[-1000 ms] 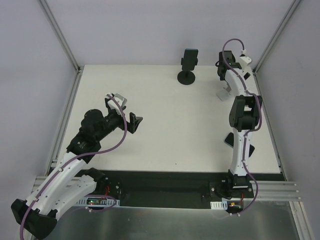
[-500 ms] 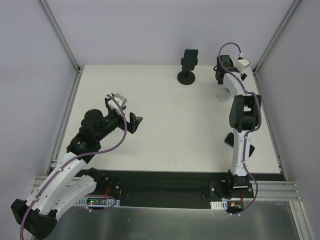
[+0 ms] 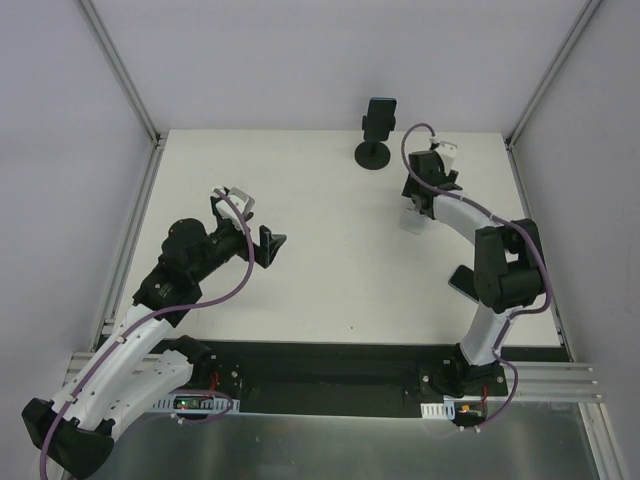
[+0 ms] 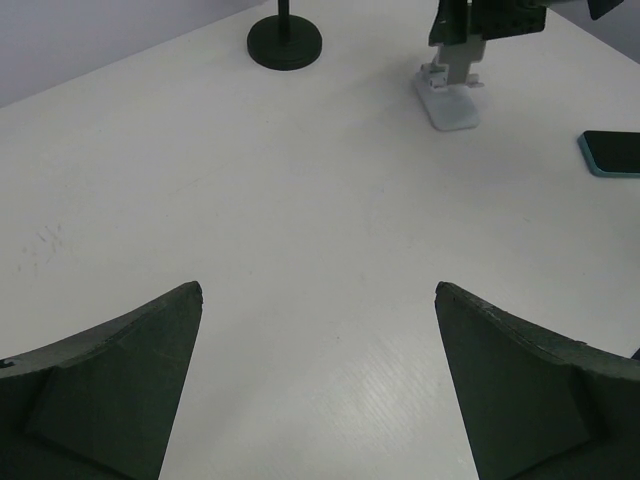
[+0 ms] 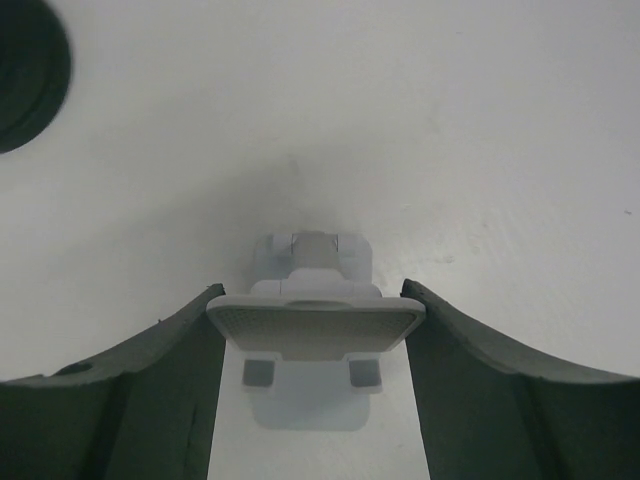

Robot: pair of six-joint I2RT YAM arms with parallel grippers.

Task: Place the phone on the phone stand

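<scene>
The black phone stand (image 3: 373, 154) stands at the table's far middle. A small black phone with a blue rim (image 3: 380, 116) is clamped upright in it. The stand's disc base shows in the left wrist view (image 4: 285, 45) and at the right wrist view's upper left (image 5: 25, 70). My right gripper (image 3: 420, 195) is shut on a small silver folded stand (image 5: 315, 325), just right and near of the black stand. My left gripper (image 3: 272, 245) is open and empty over the left middle of the table, its fingers (image 4: 120, 380) wide apart.
A second dark phone with a blue-green edge (image 4: 612, 152) lies flat on the table's right side, partly hidden under my right arm (image 3: 462, 283). The silver stand (image 4: 455, 100) rests low over the table. Metal frame posts and grey walls bound the table.
My right gripper has swung from the far right corner leftward and nearer, carrying the silver stand with it. The left arm has not moved.
</scene>
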